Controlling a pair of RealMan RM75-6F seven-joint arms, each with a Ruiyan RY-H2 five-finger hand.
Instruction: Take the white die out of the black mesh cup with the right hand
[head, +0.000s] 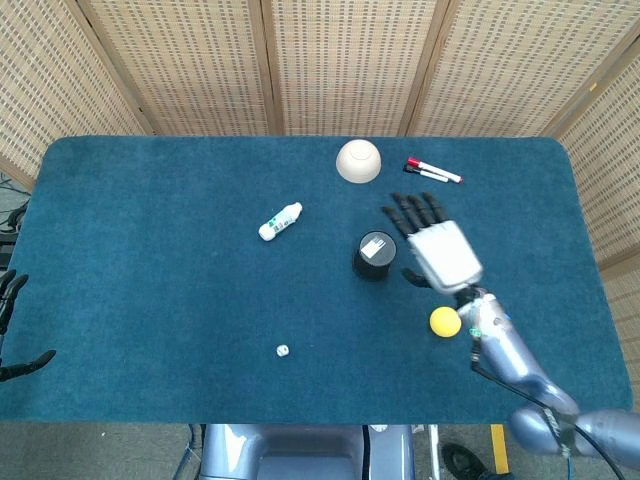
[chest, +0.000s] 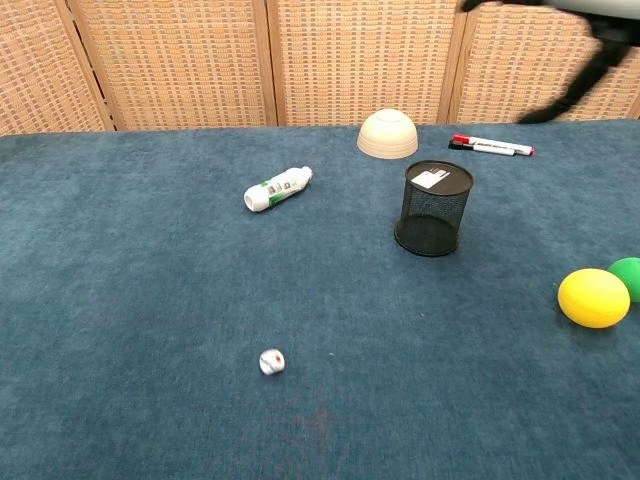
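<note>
Tabletop (head: 150, 230): blue cloth. My right hand (head: 440, 250) hovers just right of the black mesh cup (head: 375, 256), fingers spread, holding nothing. My left hand (head: 12, 330) sits at the far left edge, fingers apart and empty. The white die (head: 283, 350) lies outside the cup, near the front edge, well apart from my right hand, down-left past the cup.

head view steeply down over whole table (head: 150, 250), chest view low, nearer, level, both sharing black mesh cup (head: 375, 256)
</note>
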